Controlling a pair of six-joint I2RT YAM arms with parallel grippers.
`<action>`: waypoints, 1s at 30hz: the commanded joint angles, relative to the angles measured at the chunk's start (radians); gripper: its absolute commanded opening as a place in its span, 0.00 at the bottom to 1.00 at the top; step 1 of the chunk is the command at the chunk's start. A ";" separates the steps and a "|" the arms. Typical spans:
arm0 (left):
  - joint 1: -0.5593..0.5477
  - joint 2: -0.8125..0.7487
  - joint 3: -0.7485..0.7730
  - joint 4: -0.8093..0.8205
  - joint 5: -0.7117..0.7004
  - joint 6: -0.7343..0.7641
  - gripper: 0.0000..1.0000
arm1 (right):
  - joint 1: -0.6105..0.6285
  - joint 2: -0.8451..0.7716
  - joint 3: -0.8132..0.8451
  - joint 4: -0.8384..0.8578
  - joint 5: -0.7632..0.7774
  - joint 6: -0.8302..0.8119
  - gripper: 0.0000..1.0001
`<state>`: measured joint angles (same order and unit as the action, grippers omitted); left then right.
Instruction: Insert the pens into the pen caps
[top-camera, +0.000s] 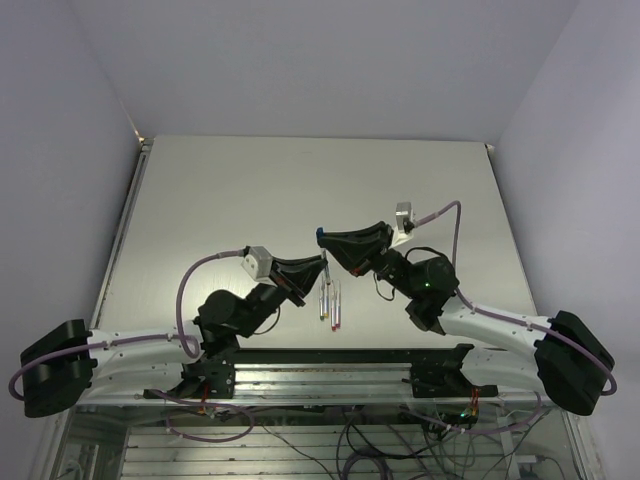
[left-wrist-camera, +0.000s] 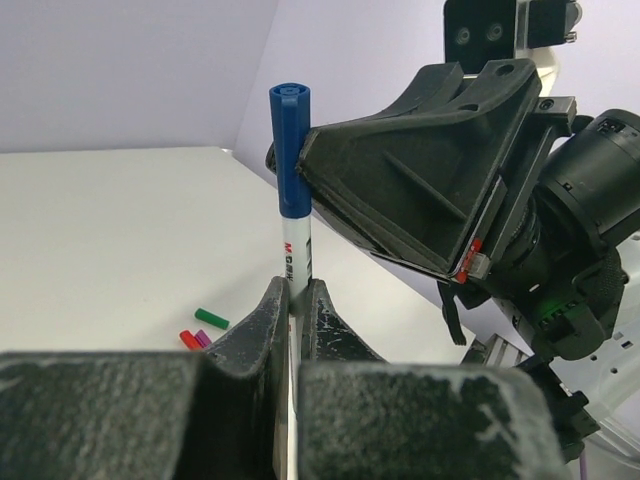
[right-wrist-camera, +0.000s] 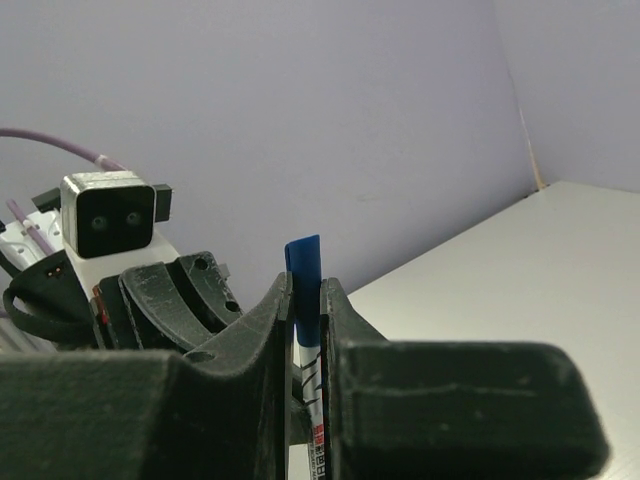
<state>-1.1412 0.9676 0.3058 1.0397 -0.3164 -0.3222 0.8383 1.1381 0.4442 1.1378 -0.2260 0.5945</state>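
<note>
My left gripper (left-wrist-camera: 297, 295) is shut on a whitish-grey pen (left-wrist-camera: 297, 255) and holds it upright above the table. The blue cap (left-wrist-camera: 290, 150) sits on the pen's upper end. My right gripper (right-wrist-camera: 305, 290) is shut on that blue cap (right-wrist-camera: 303, 285), with the pen barrel (right-wrist-camera: 315, 400) running down between its fingers. In the top view the two grippers meet at mid-table, left (top-camera: 322, 264) and right (top-camera: 322, 240), with the blue cap (top-camera: 319, 232) at the top. Other pens (top-camera: 330, 303) lie on the table below them. The green (left-wrist-camera: 211, 318), red (left-wrist-camera: 188, 339) and magenta (left-wrist-camera: 203, 338) caps lie together on the table. The yellow cap is out of view.
The right gripper's black body (left-wrist-camera: 420, 170) fills the right of the left wrist view. The left wrist camera (right-wrist-camera: 105, 215) shows close on the left in the right wrist view. The white table (top-camera: 250, 190) stretches away to the back walls.
</note>
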 joint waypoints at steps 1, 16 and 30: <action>0.013 -0.090 0.083 0.236 -0.116 0.075 0.07 | 0.052 0.025 -0.045 -0.248 -0.066 -0.039 0.00; 0.014 -0.115 0.073 0.035 -0.153 0.021 0.07 | 0.073 0.045 0.101 -0.291 -0.031 -0.111 0.16; 0.019 -0.198 0.087 -0.482 -0.424 -0.018 0.07 | 0.072 -0.143 0.226 -0.490 0.277 -0.173 0.79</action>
<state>-1.1328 0.7807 0.3401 0.7387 -0.6167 -0.3256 0.9073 1.0401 0.6403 0.7292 -0.1120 0.4129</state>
